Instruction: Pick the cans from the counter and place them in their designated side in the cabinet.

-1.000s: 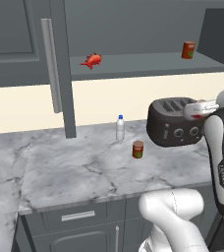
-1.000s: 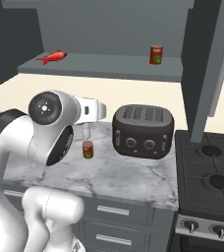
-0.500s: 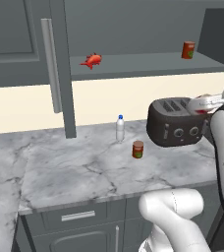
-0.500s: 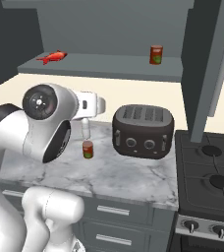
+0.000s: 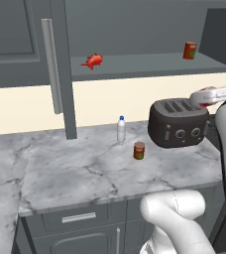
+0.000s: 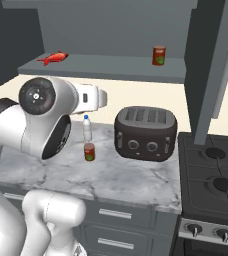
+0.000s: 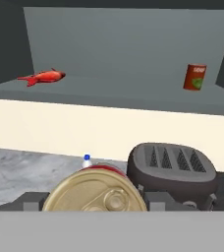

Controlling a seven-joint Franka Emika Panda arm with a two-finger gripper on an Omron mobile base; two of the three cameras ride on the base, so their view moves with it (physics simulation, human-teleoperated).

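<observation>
Pincer [image 7: 97, 209] gripped gold-lidded cream/red-banded tin [image 7: 97, 194], raised higher vs. 1 s ago, facing dark grey cabinet shelf [image 7: 133, 96]; dark red green-labelled tin [image 5: 139, 150] sat on marble worktop [image 5: 85, 168]; shelving prob. next.

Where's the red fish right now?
The red fish lies on the left part of the cabinet shelf, far from the can at the shelf's right end. In the hand view it sits upper left.

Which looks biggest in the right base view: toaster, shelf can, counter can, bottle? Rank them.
1. toaster
2. bottle, taller than either can
3. shelf can and counter can: look alike; shelf one stands farther away, so unranked.
</observation>
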